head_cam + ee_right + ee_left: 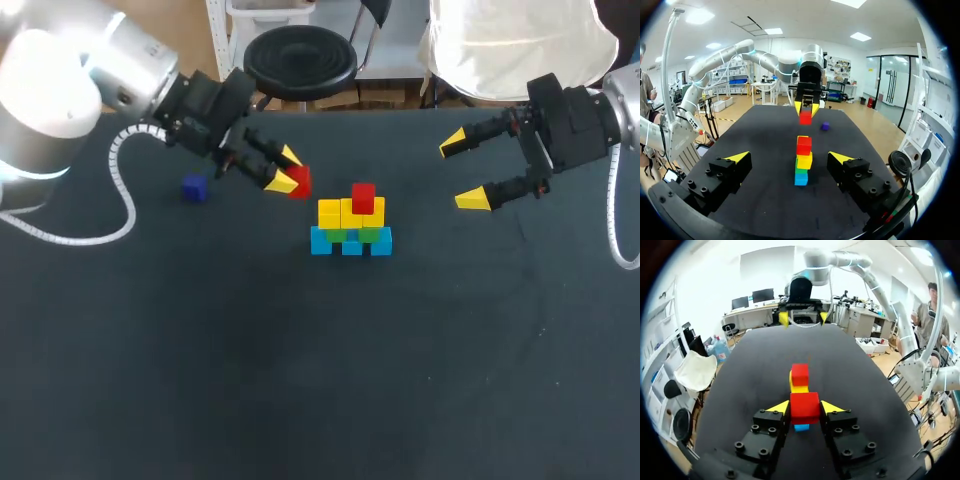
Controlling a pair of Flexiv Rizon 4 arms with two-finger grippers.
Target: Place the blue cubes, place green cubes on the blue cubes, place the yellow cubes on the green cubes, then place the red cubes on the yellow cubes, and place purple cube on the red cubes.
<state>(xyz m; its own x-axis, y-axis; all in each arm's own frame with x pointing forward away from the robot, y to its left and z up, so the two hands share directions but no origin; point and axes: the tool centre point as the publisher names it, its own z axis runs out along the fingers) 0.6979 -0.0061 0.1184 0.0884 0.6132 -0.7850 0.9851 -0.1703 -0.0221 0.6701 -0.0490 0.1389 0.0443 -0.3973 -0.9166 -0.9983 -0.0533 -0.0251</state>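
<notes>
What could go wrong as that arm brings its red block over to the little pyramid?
The held red cube in the left gripper could bump the stacked red cube and knock it off the stack. The free spot on the yellow cubes is small; set off-centre, it might tip and fall.

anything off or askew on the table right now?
Nothing stands out. The stack of blue, green and yellow cubes stands upright with one red cube on top, the left claw is shut on a second red cube, the small purple cube sits alone on the black table, and the right claw hangs open, empty.
</notes>
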